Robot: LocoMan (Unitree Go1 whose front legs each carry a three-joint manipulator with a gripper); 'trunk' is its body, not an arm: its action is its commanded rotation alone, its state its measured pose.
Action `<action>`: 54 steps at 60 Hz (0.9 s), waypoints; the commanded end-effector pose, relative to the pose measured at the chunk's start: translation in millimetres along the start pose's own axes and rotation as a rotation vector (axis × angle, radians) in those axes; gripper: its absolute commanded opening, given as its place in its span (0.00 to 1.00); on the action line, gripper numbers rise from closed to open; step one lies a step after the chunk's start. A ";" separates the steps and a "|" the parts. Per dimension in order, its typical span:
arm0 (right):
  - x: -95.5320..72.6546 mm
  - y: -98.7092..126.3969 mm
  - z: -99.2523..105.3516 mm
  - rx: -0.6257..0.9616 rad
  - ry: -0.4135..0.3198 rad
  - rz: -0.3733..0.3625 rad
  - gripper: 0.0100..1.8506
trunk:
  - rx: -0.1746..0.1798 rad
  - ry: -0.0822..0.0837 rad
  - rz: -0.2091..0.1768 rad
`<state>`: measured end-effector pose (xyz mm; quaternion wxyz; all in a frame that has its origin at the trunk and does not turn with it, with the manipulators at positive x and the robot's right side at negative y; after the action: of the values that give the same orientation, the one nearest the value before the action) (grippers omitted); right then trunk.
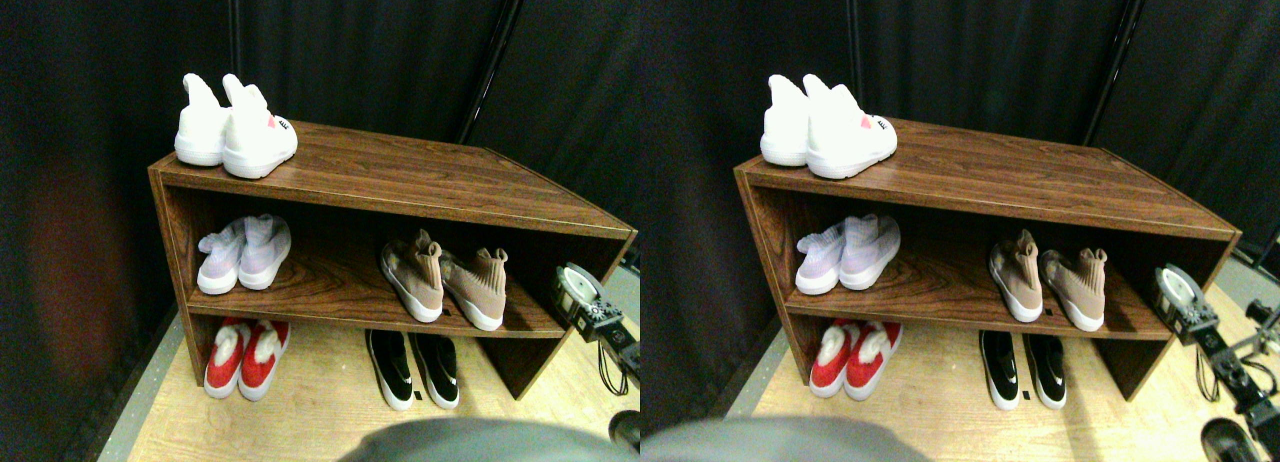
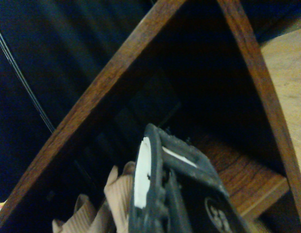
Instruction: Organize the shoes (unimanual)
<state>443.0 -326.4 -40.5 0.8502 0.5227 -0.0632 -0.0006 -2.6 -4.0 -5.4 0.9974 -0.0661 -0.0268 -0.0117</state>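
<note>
Two tan shoes (image 1: 445,279) sit on the middle shelf of the wooden rack (image 1: 400,172), right of centre, and they are the pair nearest the right gripper (image 1: 578,300). The gripper stands at the rack's open right end, level with that shelf, so the tan pair lies to its left and slightly inward. The two shoes are roughly parallel. In the wrist view the knit ankle cuffs of the tan shoes (image 2: 116,194) show just beyond the dark jaw frame (image 2: 160,194), close but apparently not touching. Whether the jaws are apart or together cannot be determined from either view.

Surroundings: a lilac pair (image 1: 245,252) at the left of the same shelf, well apart; a white pair (image 1: 235,127) on the rack's top, left corner; a red pair (image 1: 245,357) and a black pair (image 1: 412,369) on the floor beneath.

Judgement: the coming move likely calls for a leftward reach into the shelf. The rack's right side panel and the top board's underside bound that path closely; clearance looks tight.
</note>
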 end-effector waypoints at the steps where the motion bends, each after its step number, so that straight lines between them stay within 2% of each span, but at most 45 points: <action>1: 14.3 -6.3 0.5 0.022 -0.029 -0.006 0.03 | -0.015 0.014 0.012; 4: 24.7 -13.8 0.1 0.023 0.042 0.006 0.03 | -0.014 0.016 0.011; 9: 37.7 -24.9 -1.9 0.032 -0.001 -0.025 0.03 | -0.015 0.016 0.013; 11: 41.2 -27.7 -2.9 0.022 0.027 -0.024 0.03 | -0.017 0.015 0.015; 13: 47.7 -34.7 -5.0 0.093 0.058 -0.064 0.03 | -0.017 0.015 0.015; 16: 49.0 -38.6 -8.7 0.109 0.017 -0.087 0.03 | -0.018 0.017 0.019; 33: 59.3 -50.0 -20.1 0.155 0.042 -0.082 0.03 | -0.019 0.016 0.022; 41: 58.8 -46.0 -28.4 0.152 0.066 -0.088 0.03 | -0.021 0.014 0.026; 50: 57.0 -38.0 -41.4 0.193 0.032 -0.092 0.03 | -0.028 0.015 0.033; 54: 55.5 -33.8 -47.6 0.171 0.050 -0.080 0.03 | -0.033 0.012 0.038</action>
<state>505.9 -313.0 -93.4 0.7942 0.6060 -0.0111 -0.0433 -3.6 -3.4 -4.5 0.9969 -0.0733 -0.0283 -0.0025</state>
